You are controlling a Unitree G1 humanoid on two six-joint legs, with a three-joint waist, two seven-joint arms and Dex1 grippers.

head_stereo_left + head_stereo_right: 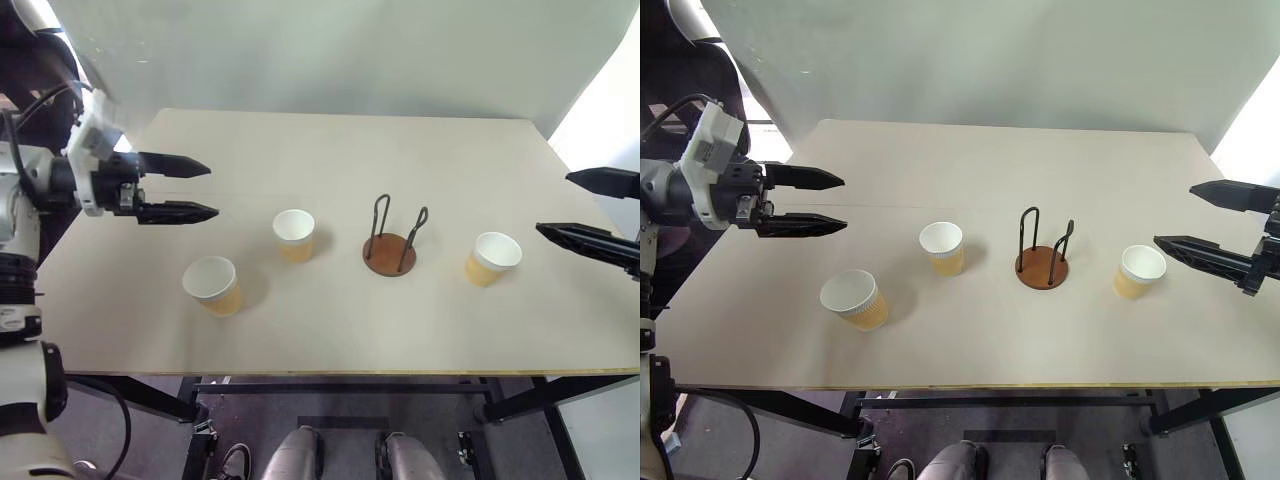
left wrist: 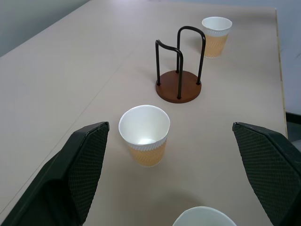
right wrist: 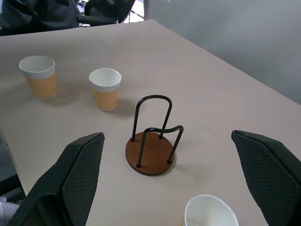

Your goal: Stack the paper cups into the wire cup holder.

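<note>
The wire cup holder (image 1: 390, 243) is standing empty on the table (image 1: 330, 150), with two paper cups (image 1: 294, 235) (image 1: 213, 285) lying to its left and one (image 1: 492, 258) to its right, while the left gripper (image 1: 200, 189) and right gripper (image 1: 560, 205) are hovering released, holding nothing

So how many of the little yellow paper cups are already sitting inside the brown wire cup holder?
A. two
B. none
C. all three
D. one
B: the round rust-brown wire cup holder stands empty, while the three yellow-tan paper cups, one near the left, one in the middle and one on the right, each stand apart from it on the pale table.
</note>
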